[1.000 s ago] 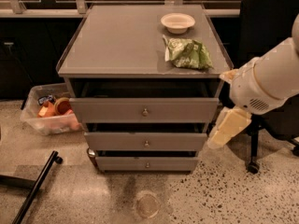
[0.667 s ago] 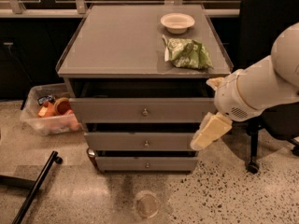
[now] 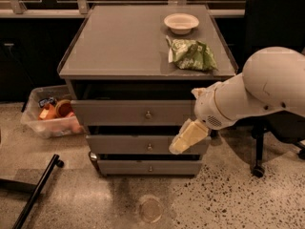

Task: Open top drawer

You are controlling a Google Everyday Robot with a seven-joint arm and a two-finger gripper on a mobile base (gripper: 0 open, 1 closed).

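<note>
The top drawer (image 3: 119, 112) is the widest grey front under the cabinet top, with a small round metal knob (image 3: 148, 114) at its middle. Below it are a middle drawer front (image 3: 124, 145) and a bottom drawer front (image 3: 128, 167), each with a similar knob. My cream-coloured gripper (image 3: 179, 146) hangs from the white arm (image 3: 257, 92) and points down-left. It sits in front of the right part of the top and middle drawer fronts, to the right of the top drawer's knob. It holds nothing that I can see.
A white bowl (image 3: 181, 22) and a green snack bag (image 3: 191, 55) lie on the cabinet top (image 3: 119, 42). A clear bin with items (image 3: 47, 118) stands on the floor at left. A black office chair (image 3: 274, 27) stands at right, and a black bar (image 3: 35, 194) lies at lower left.
My arm has swung left from beside the cabinet's right edge. The gripper now sits in front of the drawer fronts, closer to the knobs. The drawers have not moved.
</note>
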